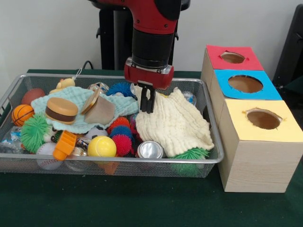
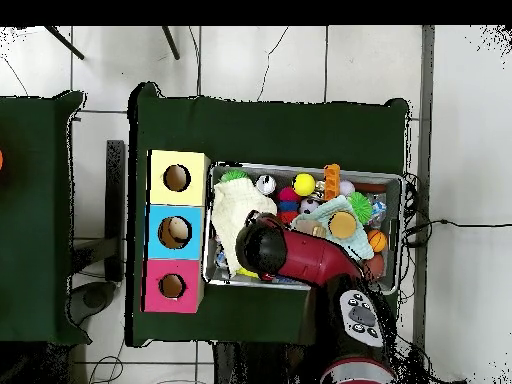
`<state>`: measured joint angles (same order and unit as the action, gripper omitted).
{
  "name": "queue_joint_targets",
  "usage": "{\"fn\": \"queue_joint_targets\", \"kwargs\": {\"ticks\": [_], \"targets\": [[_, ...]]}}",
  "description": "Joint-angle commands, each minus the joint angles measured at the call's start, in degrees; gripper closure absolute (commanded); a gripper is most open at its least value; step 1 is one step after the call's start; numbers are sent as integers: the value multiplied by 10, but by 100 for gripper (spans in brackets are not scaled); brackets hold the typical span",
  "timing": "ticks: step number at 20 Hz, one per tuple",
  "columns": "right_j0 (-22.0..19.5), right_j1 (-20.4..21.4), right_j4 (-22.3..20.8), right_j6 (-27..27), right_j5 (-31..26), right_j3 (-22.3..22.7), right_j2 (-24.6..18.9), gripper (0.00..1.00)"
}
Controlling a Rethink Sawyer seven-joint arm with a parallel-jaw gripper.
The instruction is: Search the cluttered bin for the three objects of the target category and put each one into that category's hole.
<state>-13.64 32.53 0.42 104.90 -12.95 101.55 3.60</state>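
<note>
The cluttered bin (image 1: 94, 161) is a wide wire-mesh tray full of toys; it also shows in the overhead view (image 2: 300, 168). A cream cloth (image 1: 177, 123) lies over its right half, and shows at the bin's left in the overhead view (image 2: 232, 205). My gripper (image 1: 147, 109) hangs straight down at the cloth's upper left edge, with its black fingers close together on the cloth. In the overhead view the red arm (image 2: 300, 255) hides the gripper. Three wooden boxes with holes stand beside the bin: red-topped (image 1: 233, 57), blue-topped (image 1: 245, 84) and yellow-topped (image 1: 262, 119).
In the bin lie a toy burger (image 1: 61, 109) on a teal cloth (image 1: 71, 97), a tan cup (image 1: 99, 111), a yellow ball (image 1: 102, 146), a small basketball (image 1: 22, 113), a green spiky ball (image 1: 34, 132), red and blue spiky balls (image 1: 122, 137) and a tin can (image 1: 150, 150).
</note>
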Motion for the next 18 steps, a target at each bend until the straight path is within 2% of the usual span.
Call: {"fn": "queue_joint_targets", "kwargs": {"ticks": [1, 18], "targets": [[-18, -18, -26, 60, 46, 17, -45, 100], [-29, -5, -25, 43, 11, 22, -50, 100]]}}
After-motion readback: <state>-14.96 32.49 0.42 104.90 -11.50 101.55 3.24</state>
